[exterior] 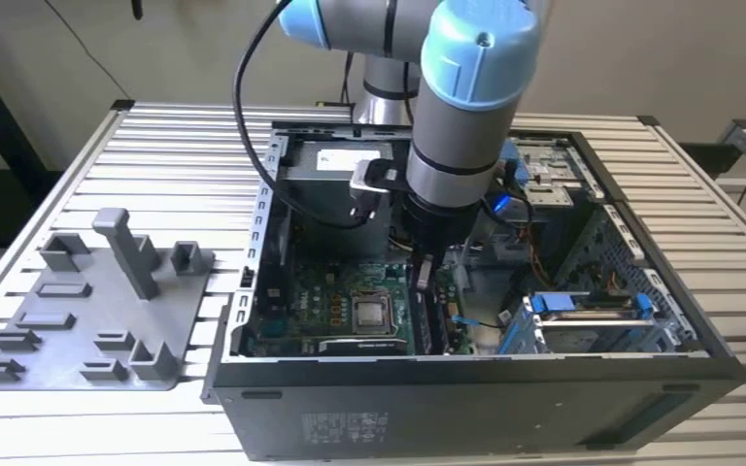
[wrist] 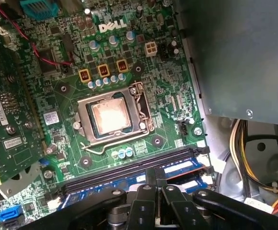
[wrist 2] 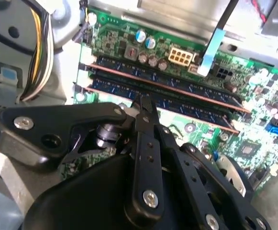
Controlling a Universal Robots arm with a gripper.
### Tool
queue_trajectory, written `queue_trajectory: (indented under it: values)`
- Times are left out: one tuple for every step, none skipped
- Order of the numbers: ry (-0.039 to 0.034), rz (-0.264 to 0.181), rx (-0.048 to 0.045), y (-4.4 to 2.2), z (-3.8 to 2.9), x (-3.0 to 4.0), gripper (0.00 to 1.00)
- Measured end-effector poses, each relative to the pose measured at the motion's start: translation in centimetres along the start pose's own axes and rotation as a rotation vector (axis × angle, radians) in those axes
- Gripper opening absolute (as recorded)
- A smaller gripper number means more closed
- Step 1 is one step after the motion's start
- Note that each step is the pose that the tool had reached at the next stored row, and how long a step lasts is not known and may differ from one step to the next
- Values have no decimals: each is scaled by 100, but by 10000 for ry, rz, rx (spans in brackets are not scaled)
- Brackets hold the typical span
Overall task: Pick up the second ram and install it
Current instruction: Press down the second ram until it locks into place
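**Item 1. My gripper (wrist 2: 143,101).** Jaws together, the two black fingertips (wrist 2: 146,108) meeting in a single narrow point. In the exterior view the gripper (exterior: 423,280) hangs straight down inside the open computer case (exterior: 477,393), at the centre of the frame.

**Item 2. The second ram (wrist 2: 191,111).** A slim dark stick with a copper-coloured top edge, standing upright in its slot on the motherboard. My closed tip sits right on that top edge, part-way along the stick. I cannot tell whether the tip presses on it or only touches it. The stick is below the jaws, not between them.

**Item 3. Another memory stick (wrist 2: 177,84).** It is seated parallel to the second ram, just beside it on the side away from my fingers.

**Item 4. Motherboard (wrist: 167,86).** Large and green, with a processor clamped in its socket (wrist: 111,117) near the memory slots. One long black slot (wrist: 129,168) lies between the socket and my fingers.

**Item 5. Wiring.** A white power connector (wrist 2: 179,56) and a yellow cable bundle (wrist 2: 42,57).

**Item 6. Grey plastic tray (exterior: 75,320).** It carries upright blocks and sits on the slatted table (exterior: 179,146), at the exterior view's left, well apart from the case.
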State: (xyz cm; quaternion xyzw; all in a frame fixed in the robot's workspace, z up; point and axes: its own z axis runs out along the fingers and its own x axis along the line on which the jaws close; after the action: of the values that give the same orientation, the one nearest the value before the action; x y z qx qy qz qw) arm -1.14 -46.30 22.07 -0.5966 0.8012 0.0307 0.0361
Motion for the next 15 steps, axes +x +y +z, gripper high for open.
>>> queue_trajectory:
  values:
    - [-31, 1, -2, 0, -25, -6, 11]
    - [-21, 1, -2, 1, -70, -9, 11]
    - [-6, 1, -3, 1, -121, -12, 11]
    - [-2, 1, -3, 1, -168, -15, 11]
    - [-4, 1, -3, 1, -211, -20, 11]
    - [-2, 0, -8, 1, -260, -24, 11]
    - [2, 0, -11, 1, -288, -27, 11]
    - [3, 1, -11, 2, -300, -27, 11]
    - [-1, 1, -12, 1, -299, -27, 11]
    - [0, 1, -12, 1, -299, -27, 11]
    - [0, 1, -12, 1, -300, -27, 11]
    - [0, 1, -12, 1, -300, -27, 11]
    - [2, 1, -12, 1, -300, -27, 11]
    - [3, 1, -13, 1, -301, -24, 11]
    - [6, -1, -14, -4, -303, -11, 11]
